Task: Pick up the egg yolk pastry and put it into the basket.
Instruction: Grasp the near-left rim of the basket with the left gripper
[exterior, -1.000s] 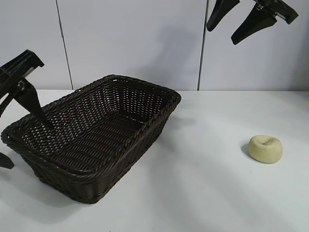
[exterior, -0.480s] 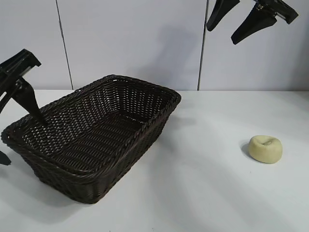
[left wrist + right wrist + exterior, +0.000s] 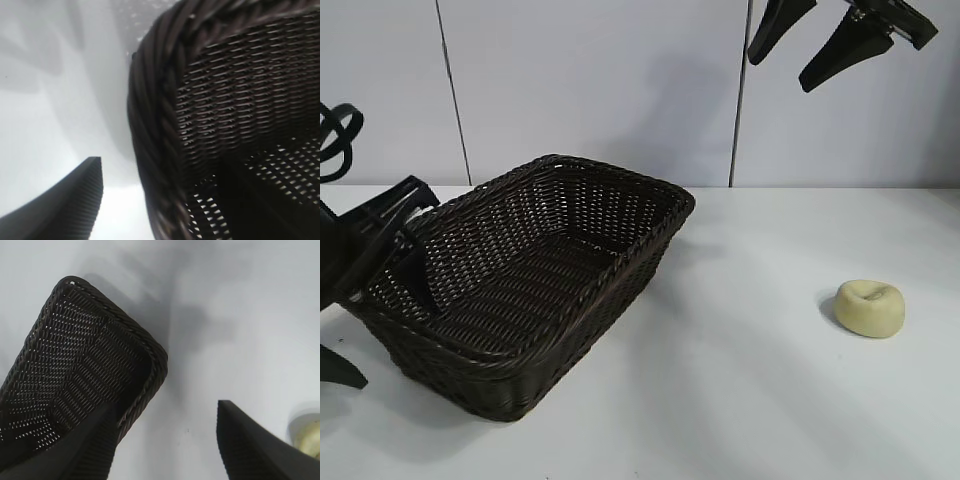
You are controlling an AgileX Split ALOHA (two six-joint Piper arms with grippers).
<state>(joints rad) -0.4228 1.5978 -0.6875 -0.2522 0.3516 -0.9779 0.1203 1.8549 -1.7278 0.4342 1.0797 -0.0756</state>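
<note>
**Left gripper straddles the basket rim; pastry sits alone on the table**

The left gripper (image 3: 375, 300) is at the basket's (image 3: 610, 275) nine o'clock end, fingers apart: one finger (image 3: 415, 275) reaches inside the wicker, the other (image 3: 340, 368) sits outside over the table (image 3: 750, 400). In the left wrist view the braided rim (image 3: 155, 130) runs between them, with nothing clamped. The right gripper (image 3: 805, 45) hangs high at one o'clock, fingers spread and empty. The pastry (image 3: 870, 307) lies on the table at the basket's three o'clock, well apart from it and from both grippers. No writing or labels can be read on anything.
</note>
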